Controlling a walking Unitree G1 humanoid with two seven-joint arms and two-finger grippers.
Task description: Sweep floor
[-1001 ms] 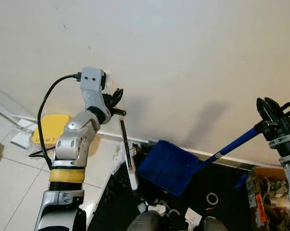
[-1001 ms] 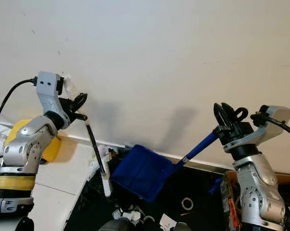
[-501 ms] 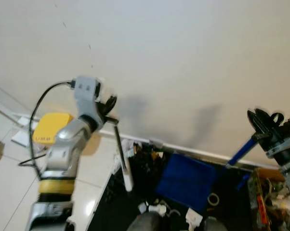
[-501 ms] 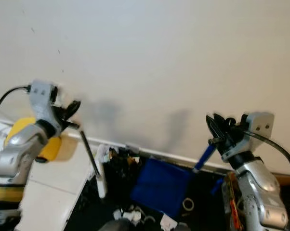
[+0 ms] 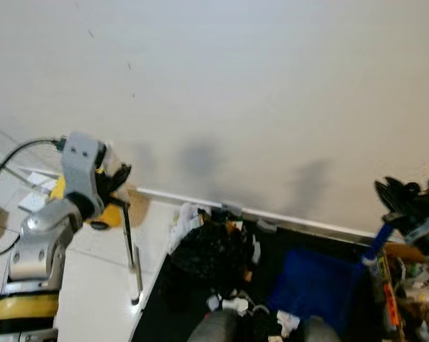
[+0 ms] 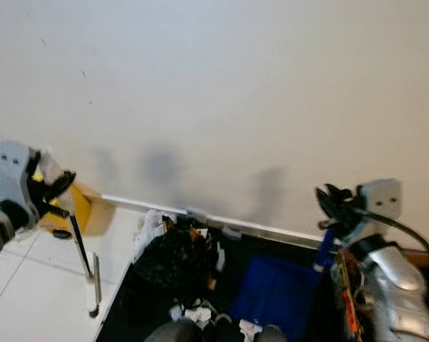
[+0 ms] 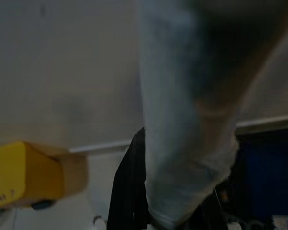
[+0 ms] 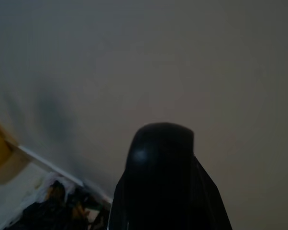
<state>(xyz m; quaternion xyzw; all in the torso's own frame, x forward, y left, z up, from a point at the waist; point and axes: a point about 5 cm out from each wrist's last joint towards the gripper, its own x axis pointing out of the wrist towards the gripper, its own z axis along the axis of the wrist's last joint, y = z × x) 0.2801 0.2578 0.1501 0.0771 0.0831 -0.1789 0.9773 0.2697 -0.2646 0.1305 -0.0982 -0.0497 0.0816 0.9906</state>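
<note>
The wall [image 5: 257,92] takes up the upper part of both eye views, plain and off-white, with a white baseboard [image 5: 200,201] along its foot. Below it the floor divides: pale tiles [image 5: 93,278] on the robot's left, a black mat [image 5: 200,313] from the middle to the right. Open tile lies along the left side; the mat's edge runs down from the baseboard toward the near edge of the view.

A heap of dark rubbish [image 5: 211,253] with white scraps sits on the mat against the baseboard, near the mat's left edge. The blue dustpan [image 5: 318,285] lies on the mat to its right, toward the near edge, apart from the heap. A yellow object [image 5: 104,210] rests on the tiles by the baseboard at far left. A box of clutter [image 5: 400,292] stands at the right edge.

Left gripper [image 5: 118,182]: clenched on the top of the broom handle [image 5: 127,231], a thin dark rod that slants down to the tiles, its foot just left of the mat's edge. The left wrist view is blurred; the yellow object and the dark heap can be made out.

Right gripper [image 6: 336,206]: clamped on the dustpan's blue handle [image 6: 323,249], which runs down to the pan. The right wrist view is dark; the wall and baseboard are discernible.
</note>
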